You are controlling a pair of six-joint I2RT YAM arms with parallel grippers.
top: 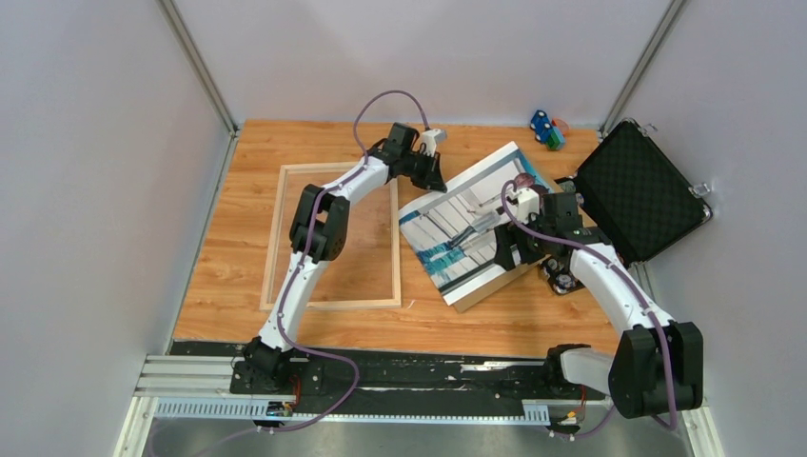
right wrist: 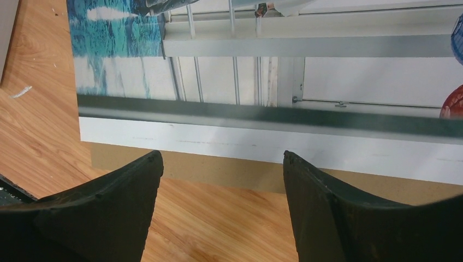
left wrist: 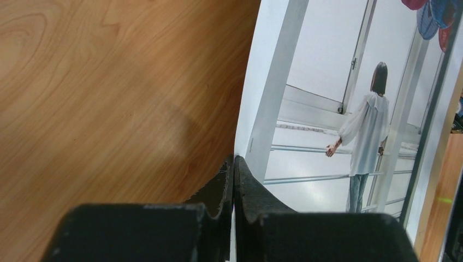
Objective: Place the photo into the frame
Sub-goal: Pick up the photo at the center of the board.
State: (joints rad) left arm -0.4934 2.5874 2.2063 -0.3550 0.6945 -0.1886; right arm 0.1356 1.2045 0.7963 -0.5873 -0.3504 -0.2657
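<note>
The photo point(top: 455, 227) lies tilted on the wooden table, right of centre, on top of a brown backing board point(top: 497, 286). My left gripper point(top: 435, 181) is shut on the photo's white border at its far left edge. In the left wrist view the left gripper point(left wrist: 233, 161) pinches the edge of the photo point(left wrist: 327, 109), which bends up slightly. My right gripper point(top: 504, 252) hovers open over the photo's near right edge. In the right wrist view the right gripper point(right wrist: 223, 158) holds nothing, with the photo point(right wrist: 273, 87) just ahead. The pale wood frame point(top: 273, 238) lies flat to the left.
An open black case point(top: 638, 190) with foam lining stands at the right edge of the table. Small blue and green toys point(top: 545, 129) sit at the back right. The backing board point(right wrist: 218, 172) sticks out beneath the photo's edge. Grey walls enclose the table.
</note>
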